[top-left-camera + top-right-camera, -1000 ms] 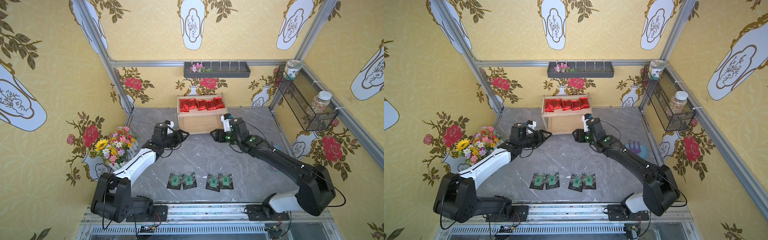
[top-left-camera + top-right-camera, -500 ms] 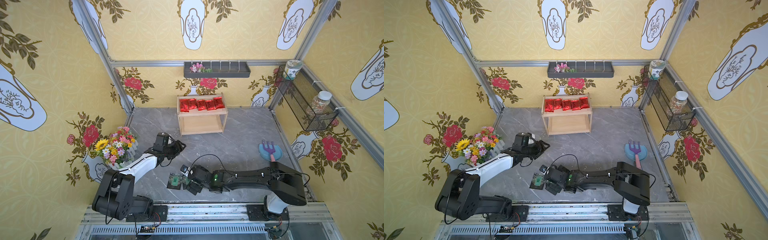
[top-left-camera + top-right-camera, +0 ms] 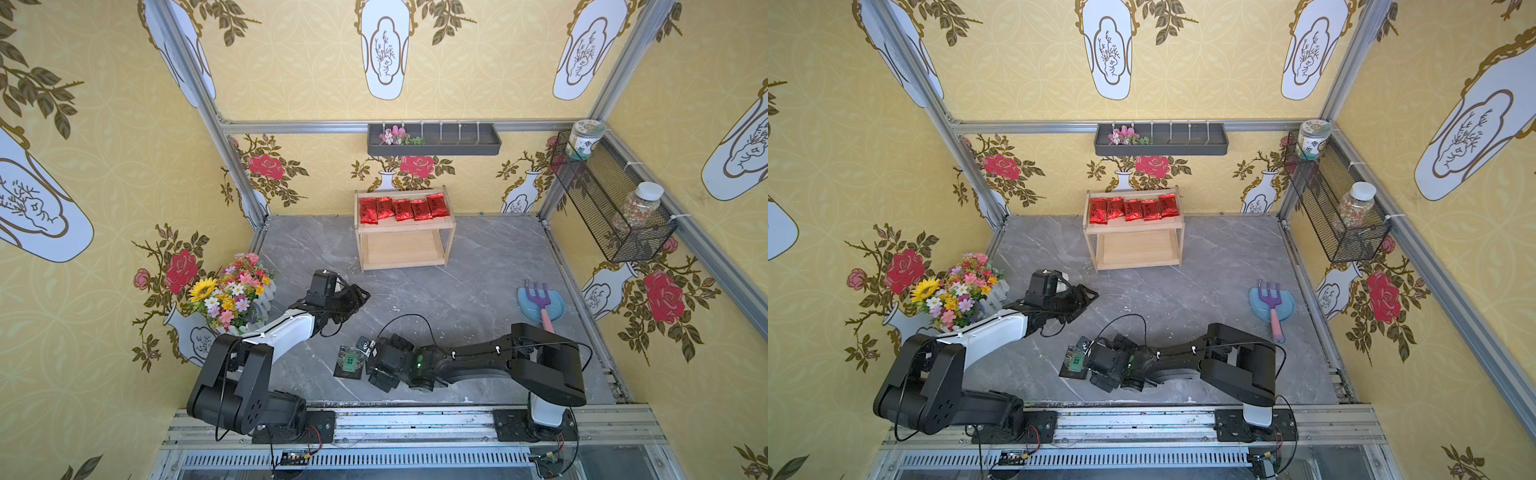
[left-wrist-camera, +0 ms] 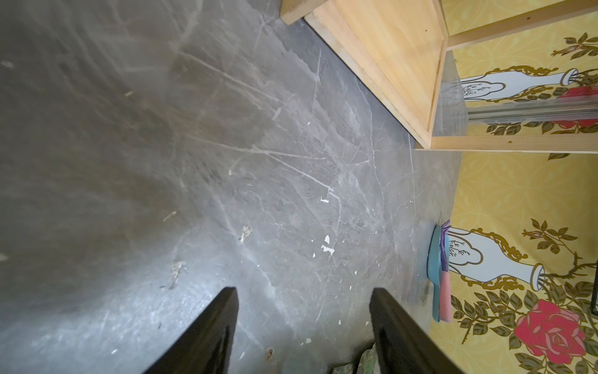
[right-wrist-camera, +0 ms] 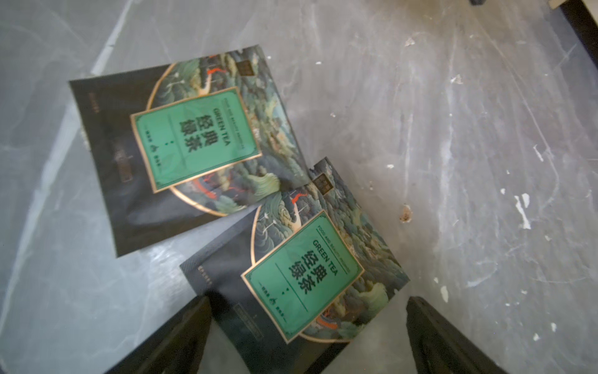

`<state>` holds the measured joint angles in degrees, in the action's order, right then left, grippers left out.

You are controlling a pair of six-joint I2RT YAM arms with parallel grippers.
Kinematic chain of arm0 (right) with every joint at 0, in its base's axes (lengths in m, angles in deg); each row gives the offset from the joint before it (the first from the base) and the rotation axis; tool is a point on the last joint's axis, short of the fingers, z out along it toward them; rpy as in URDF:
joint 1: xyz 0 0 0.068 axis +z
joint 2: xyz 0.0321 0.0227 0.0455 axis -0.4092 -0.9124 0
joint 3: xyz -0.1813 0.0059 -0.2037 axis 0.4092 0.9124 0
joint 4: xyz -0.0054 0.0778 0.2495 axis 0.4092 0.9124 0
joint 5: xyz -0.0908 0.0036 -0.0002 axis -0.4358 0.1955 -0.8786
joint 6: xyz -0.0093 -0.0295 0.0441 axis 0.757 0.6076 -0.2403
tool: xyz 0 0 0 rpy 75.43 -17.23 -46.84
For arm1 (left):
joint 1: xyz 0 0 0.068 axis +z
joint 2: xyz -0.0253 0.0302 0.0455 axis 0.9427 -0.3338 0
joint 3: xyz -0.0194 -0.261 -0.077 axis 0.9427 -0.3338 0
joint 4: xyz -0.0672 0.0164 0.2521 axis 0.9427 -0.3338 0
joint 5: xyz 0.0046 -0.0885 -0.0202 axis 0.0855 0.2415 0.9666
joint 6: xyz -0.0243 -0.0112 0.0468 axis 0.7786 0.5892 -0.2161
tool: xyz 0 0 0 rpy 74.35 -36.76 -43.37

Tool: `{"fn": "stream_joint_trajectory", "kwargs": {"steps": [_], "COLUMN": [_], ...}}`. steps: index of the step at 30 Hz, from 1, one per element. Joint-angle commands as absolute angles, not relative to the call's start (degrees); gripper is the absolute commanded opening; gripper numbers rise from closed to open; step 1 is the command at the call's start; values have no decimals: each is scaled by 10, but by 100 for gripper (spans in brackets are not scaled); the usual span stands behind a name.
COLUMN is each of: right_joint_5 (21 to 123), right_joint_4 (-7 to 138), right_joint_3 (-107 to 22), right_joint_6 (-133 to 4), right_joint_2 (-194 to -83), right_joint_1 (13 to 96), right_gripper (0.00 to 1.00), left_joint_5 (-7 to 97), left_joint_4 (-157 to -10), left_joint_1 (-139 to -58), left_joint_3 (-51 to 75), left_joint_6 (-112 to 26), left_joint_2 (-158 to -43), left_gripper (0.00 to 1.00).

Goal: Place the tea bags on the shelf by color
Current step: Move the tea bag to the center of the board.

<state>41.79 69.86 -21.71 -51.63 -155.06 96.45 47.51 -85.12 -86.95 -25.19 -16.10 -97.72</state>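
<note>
Swung from shelf (image 3: 402,249) to near edge, right gripper (image 5: 307,301) spread wide over black tea bags (image 5: 197,136); left gripper (image 4: 304,291) parted too.

**Props around a grey marble surface inside yellow floral walls**

A bouquet (image 3: 232,291) of mixed flowers, a sunflower among them, stands at the left edge of the surface (image 3: 478,266). On the far wall hangs a dark grey tray (image 3: 457,147) with pink flowers (image 3: 392,135) at its left end. A black wire-mesh basket (image 3: 594,199) on the right wall holds a labelled jar (image 3: 585,139) at its far end and a white-lidded jar (image 3: 636,208) nearer. At the right, a purple hand rake (image 3: 536,293) with a pink handle lies across a pale blue dish (image 3: 530,301).
</note>
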Motion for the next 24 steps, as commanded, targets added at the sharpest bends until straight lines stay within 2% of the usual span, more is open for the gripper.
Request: {"fn": "stream_joint_trajectory", "kwargs": {"steps": [1,8,13,15,20,24], "right_joint_5": [423,442,476,520,623,713], "right_joint_4": [698,684,688,681,675,643], "right_joint_3": [-216,-215,-231,-229,-217,-194], "right_joint_6": [-523,-513,-524,-560,-695,-787], "right_joint_2": [-1556,-1564,-1548,-1519,-1460,-1455], "right_joint_1": [946,897,878,868,810,759], "right_gripper": [97,98,100,100,88,78], "left_joint_5": [486,508,581,599,590,590], "left_joint_4": [-836,-811,-773,-766,-767,-767], "left_joint_1": [-867,-864,-865,-882,-918,-922], "left_joint_3": [-258,-273,-290,-295,-308,-310], "left_joint_6": [-163,-160,-146,-139,-130,-128], "left_joint_2": [-982,-988,-1000,-999,-993,-1000], "left_gripper": [70,70,63,60,59,59]}}
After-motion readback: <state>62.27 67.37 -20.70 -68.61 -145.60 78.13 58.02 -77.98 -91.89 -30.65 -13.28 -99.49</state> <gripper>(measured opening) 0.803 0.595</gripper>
